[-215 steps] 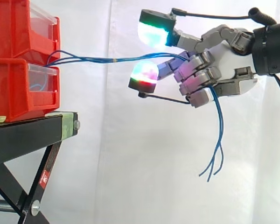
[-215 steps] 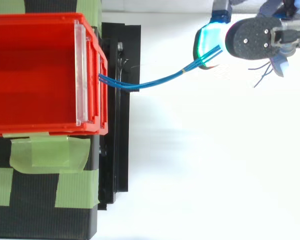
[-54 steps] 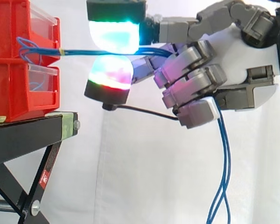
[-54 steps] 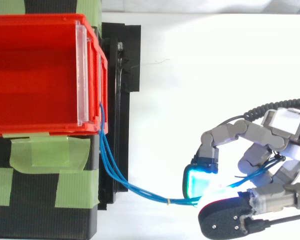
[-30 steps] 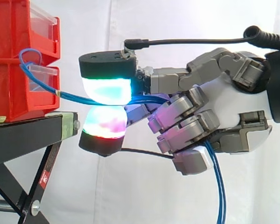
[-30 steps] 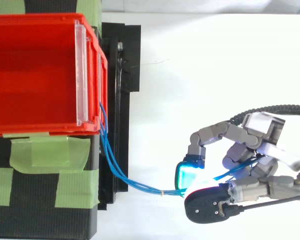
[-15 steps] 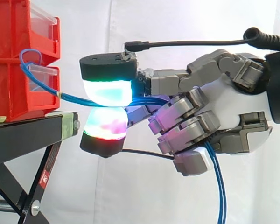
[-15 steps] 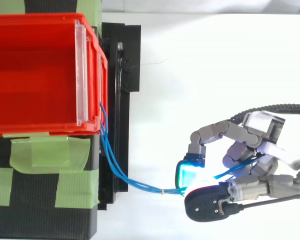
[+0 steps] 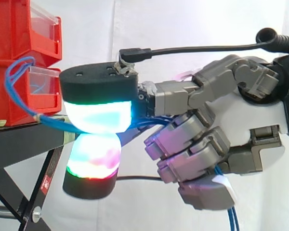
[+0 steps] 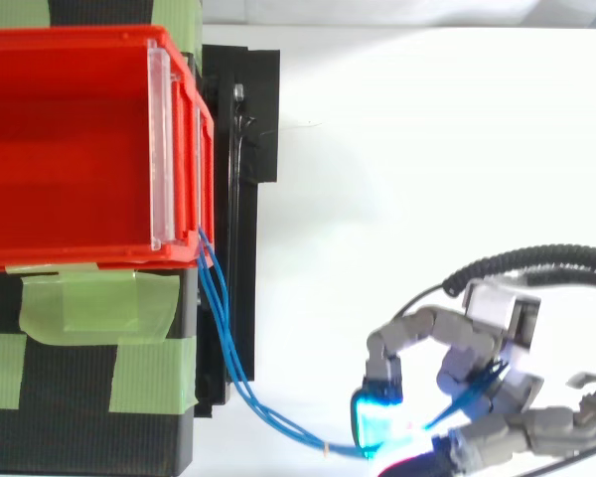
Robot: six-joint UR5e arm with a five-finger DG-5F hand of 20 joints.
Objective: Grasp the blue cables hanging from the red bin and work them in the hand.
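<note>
Thin blue cables point(image 10: 222, 338) leave the front corner of the red bin point(image 10: 70, 219) and run in a slack curve to my hand point(image 10: 489, 370), out in front of the stand. In the side view the cables point(image 9: 18, 91) loop out of the stacked red bins point(image 9: 9, 96), sag to the stand's edge and pass between two glowing fingertips point(image 9: 98, 115) pressed together. My hand point(image 9: 262, 120) is shut on them: the cables pass under the curled fingers, and their loose ends point(image 9: 232, 220) hang below the palm.
The bins sit on a black stand point(image 9: 24, 139) with green tape point(image 10: 89, 308) on its top. A white curtain hangs behind, and the white floor lies to the right of the stand.
My hand has moved lower in the top view and looms larger and lower in the side view, its glowing fingertips now closed on the cables. The cable loop at the bin has sagged and widened.
</note>
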